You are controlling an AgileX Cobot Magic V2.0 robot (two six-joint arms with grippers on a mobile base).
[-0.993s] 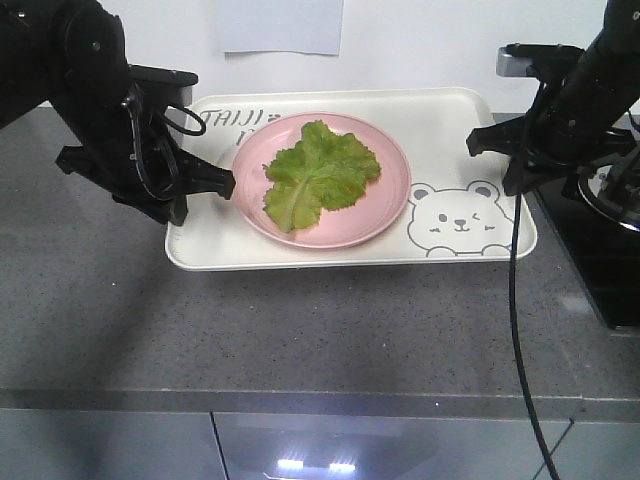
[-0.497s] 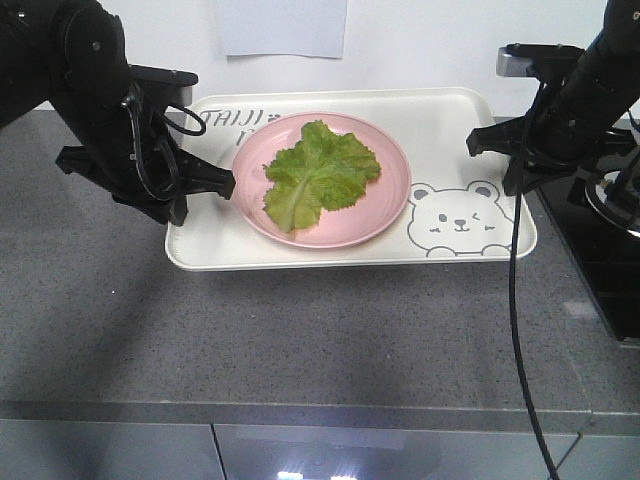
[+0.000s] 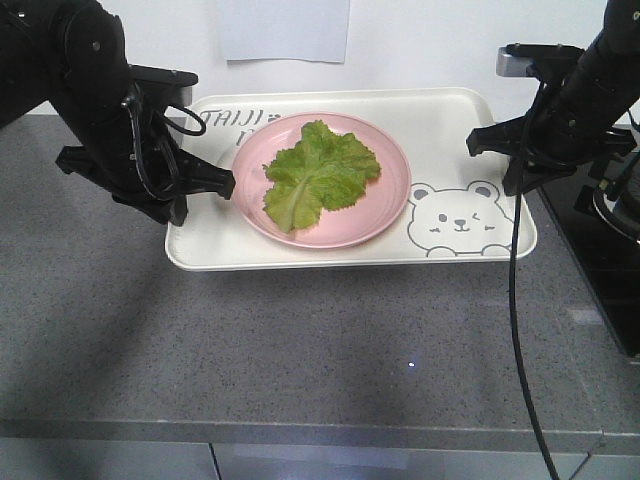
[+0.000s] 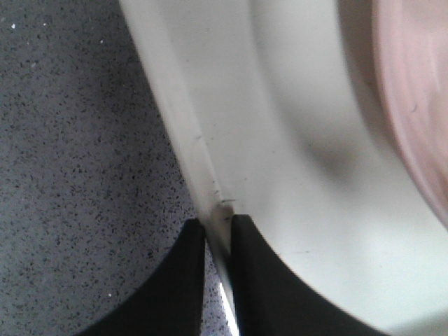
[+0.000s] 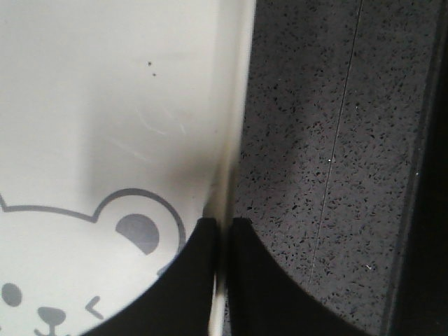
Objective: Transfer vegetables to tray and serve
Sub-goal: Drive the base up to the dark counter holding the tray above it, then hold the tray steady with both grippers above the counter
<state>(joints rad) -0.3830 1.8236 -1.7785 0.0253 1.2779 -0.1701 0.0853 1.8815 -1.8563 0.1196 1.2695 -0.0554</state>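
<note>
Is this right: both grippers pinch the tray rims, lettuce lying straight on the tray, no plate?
Not quite. The lettuce lies on a round pink plate, and the plate sits on the tray; the front view shows it. The rest holds: the left gripper and right gripper each pinch a tray rim, as the wrist views show.

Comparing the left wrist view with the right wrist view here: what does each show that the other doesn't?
Only the left wrist view shows the blurred edge of the pink plate, with the left gripper shut on the tray rim. Only the right wrist view shows the bear drawing and a thin cable, with the right gripper pinching the opposite rim. Both share the tray and the speckled counter.
</note>
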